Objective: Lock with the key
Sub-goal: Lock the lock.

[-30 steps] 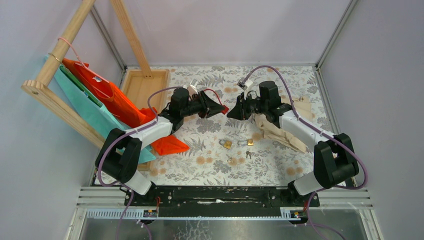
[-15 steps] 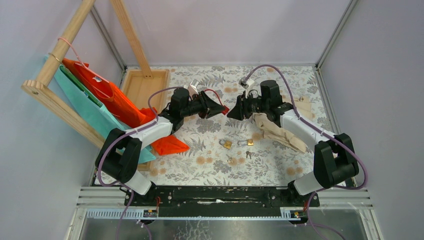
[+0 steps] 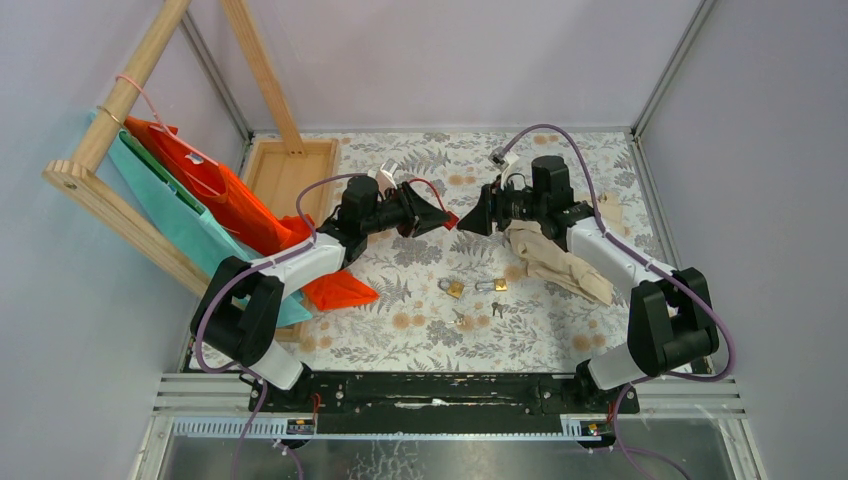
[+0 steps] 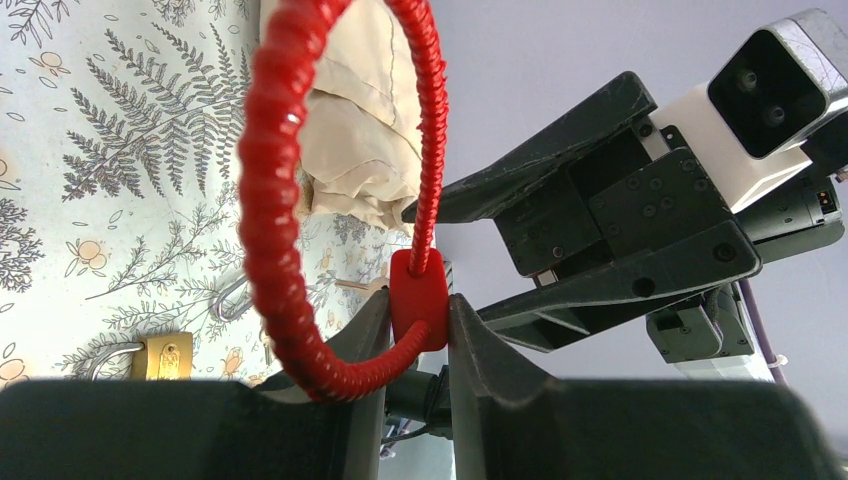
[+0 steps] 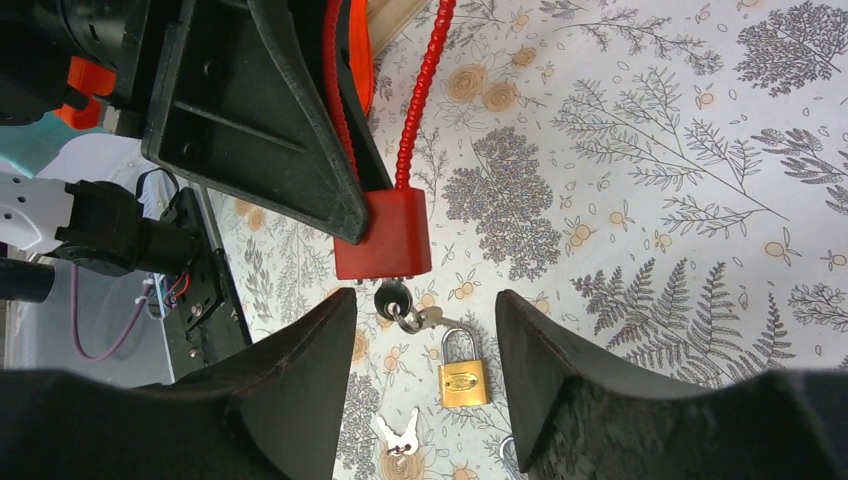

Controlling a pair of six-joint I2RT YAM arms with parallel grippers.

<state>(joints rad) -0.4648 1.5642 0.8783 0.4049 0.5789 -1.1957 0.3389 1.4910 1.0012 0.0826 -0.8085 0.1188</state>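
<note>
My left gripper (image 3: 436,214) is shut on the small red padlock body (image 4: 418,300) and holds it above the table. The lock's red cable shackle (image 4: 268,200) loops up from the body. In the right wrist view the red body (image 5: 383,235) hangs beside the left finger. A black-headed key (image 5: 392,297) sits in the body's underside, with a ring and a second key dangling from it. My right gripper (image 5: 422,300) is open and empty, just clear of the key, its jaws on either side of it. It is right of the lock in the top view (image 3: 478,219).
Two brass padlocks (image 3: 455,289) (image 3: 500,285) and loose keys (image 3: 497,308) lie on the floral table below the grippers. A beige cloth (image 3: 550,258) lies under the right arm. A wooden tray (image 3: 290,165), orange bags (image 3: 215,190) and a wooden frame (image 3: 120,100) stand at the left.
My right gripper has opened beside the red lock. The key stays in the lock. The left arm has not moved.
</note>
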